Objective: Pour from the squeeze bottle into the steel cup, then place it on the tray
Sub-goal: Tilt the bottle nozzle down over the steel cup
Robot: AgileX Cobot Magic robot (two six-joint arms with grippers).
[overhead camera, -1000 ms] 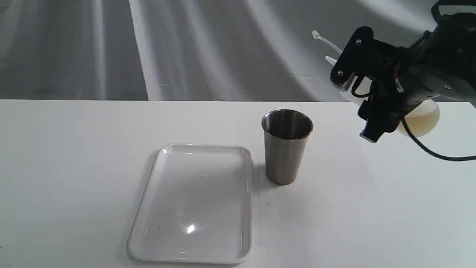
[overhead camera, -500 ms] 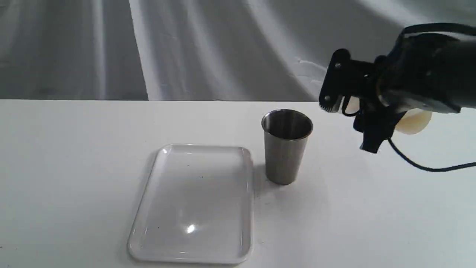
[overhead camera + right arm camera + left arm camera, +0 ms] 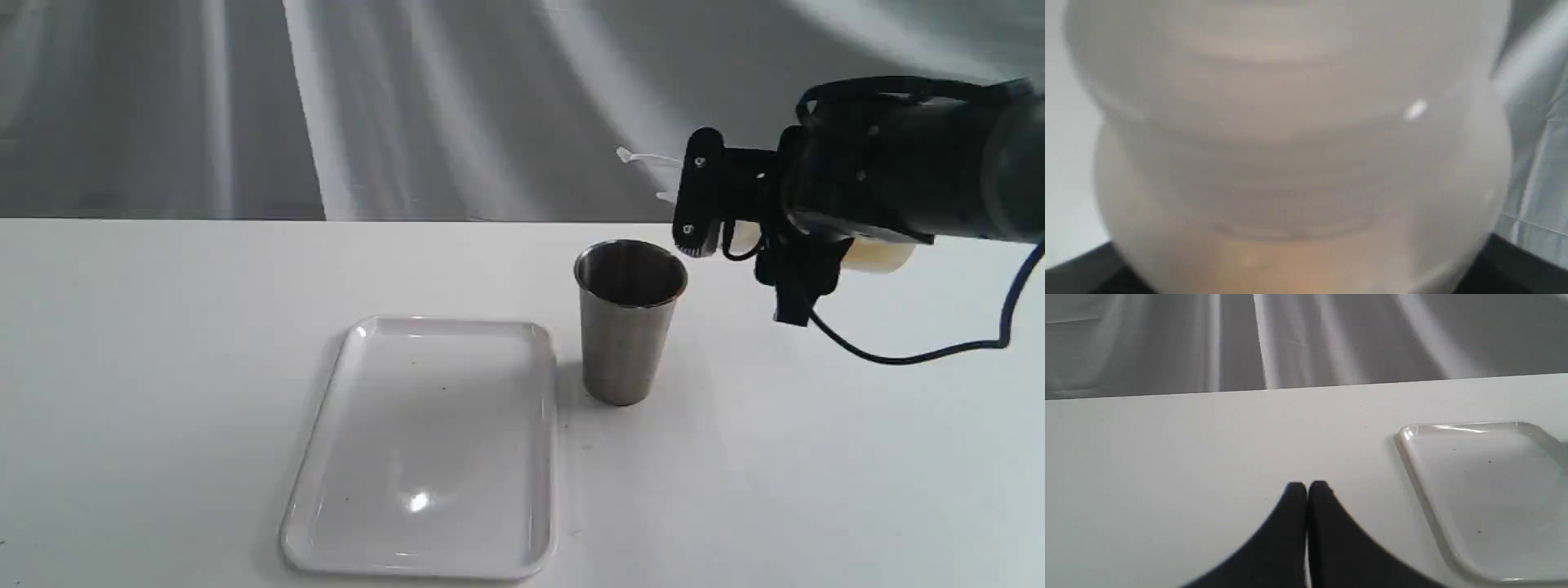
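Observation:
The steel cup stands upright on the white table, just right of the tray. My right gripper hangs in the air to the upper right of the cup, shut on the squeeze bottle. The bottle lies almost level, its thin nozzle pointing left, above and a little behind the cup's rim. Amber liquid shows at its base. In the right wrist view the bottle fills the frame, blurred. My left gripper is shut on nothing, held well above bare table, with the tray off to one side.
A grey draped cloth hangs behind the table's far edge. A black cable loops down from the right arm toward the table. The tray holds nothing but a few dark specks.
The right arm has swung left toward the cup and tipped the bottle from slanted to nearly level. The nozzle now reaches over the cup's rim. Cup and tray have not moved.

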